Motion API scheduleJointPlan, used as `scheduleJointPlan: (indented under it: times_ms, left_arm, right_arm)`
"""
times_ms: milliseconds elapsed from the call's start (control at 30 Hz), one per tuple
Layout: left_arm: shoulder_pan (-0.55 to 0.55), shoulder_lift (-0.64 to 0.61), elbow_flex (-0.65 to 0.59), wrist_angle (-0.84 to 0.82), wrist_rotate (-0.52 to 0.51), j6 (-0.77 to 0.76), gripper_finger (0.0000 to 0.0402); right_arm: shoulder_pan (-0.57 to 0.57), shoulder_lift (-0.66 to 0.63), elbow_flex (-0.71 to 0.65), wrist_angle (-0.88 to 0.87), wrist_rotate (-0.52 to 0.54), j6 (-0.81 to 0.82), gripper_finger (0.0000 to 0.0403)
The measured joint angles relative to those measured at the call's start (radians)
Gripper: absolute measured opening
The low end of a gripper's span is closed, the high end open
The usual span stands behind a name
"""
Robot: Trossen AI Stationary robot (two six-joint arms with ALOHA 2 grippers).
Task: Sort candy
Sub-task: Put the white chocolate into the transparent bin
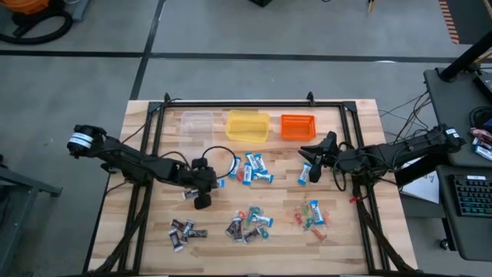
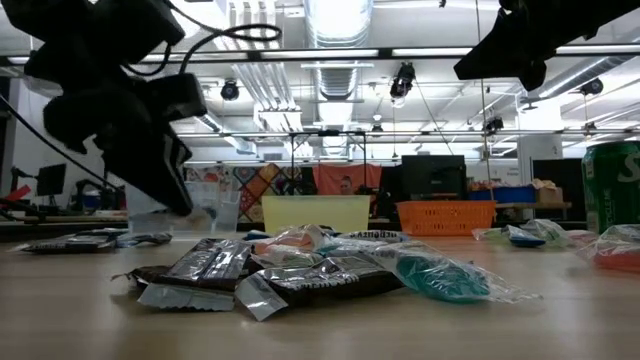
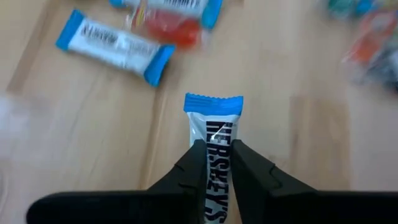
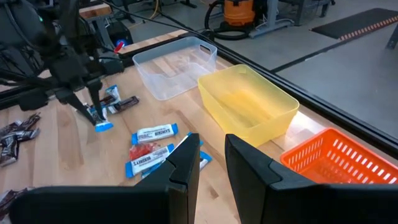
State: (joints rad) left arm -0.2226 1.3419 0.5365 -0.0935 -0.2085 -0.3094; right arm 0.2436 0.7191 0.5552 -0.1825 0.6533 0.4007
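Candy lies in heaps on the wooden table: blue-and-white bars (image 1: 254, 168) in the middle, dark brown ones (image 1: 184, 231) near left, a mixed heap (image 1: 247, 225) near middle, and tiny coloured ones (image 1: 311, 215) near right. My left gripper (image 3: 217, 146) stands left of the middle heap, shut on one blue-and-white bar (image 3: 214, 118); the right wrist view shows that gripper (image 4: 93, 111) and the bar (image 4: 99, 120) from afar. My right gripper (image 4: 211, 163) hovers open over the table's right half (image 1: 311, 156), nothing between its fingers. My left gripper pinches the blue-and-white bar between its two fingers at about mid-length (image 3: 216, 155). The fingers slant down and lie along the bar. Its blue crimped end (image 3: 213, 104) sticks out past the fingertips and points down toward the table (image 4: 103, 126); whether that end touches the wood I cannot tell.
Three tubs stand in a row along the far edge: clear (image 1: 197, 125), yellow (image 1: 247, 126), orange (image 1: 297, 126). Black frame rails (image 1: 157, 146) run along the table's sides and back. A green can (image 2: 615, 190) shows at the right in the low view.
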Motion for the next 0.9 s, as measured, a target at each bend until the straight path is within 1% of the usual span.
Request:
scheduleJointPlan:
  times_ms: [200, 300, 367, 567, 900]
  left_arm:
    - [0.000, -0.020, 0.001, 0.093, -0.001, 0.042, 0.0030]
    - [0.000, -0.027, 0.002, 0.120, -0.002, 0.043, 0.0008]
    - [0.000, -0.034, 0.002, 0.131, -0.004, 0.039, 0.0001]
    - [0.001, -0.040, 0.003, 0.179, -0.008, 0.035, 0.0001]
    - [-0.001, -0.037, 0.003, 0.176, -0.008, 0.065, 0.0001]
  right_arm:
    - [0.000, 0.003, 0.000, 0.000, 0.000, 0.000, 0.0068]
    - [0.000, 0.004, 0.000, 0.000, -0.001, 0.000, 0.0068]
    - [0.000, 0.004, 0.000, 0.000, -0.001, 0.000, 0.0068]
    - [0.000, 0.004, 0.000, 0.000, -0.001, 0.000, 0.0068]
    - [0.000, 0.004, 0.000, 0.000, -0.001, 0.000, 0.0068]
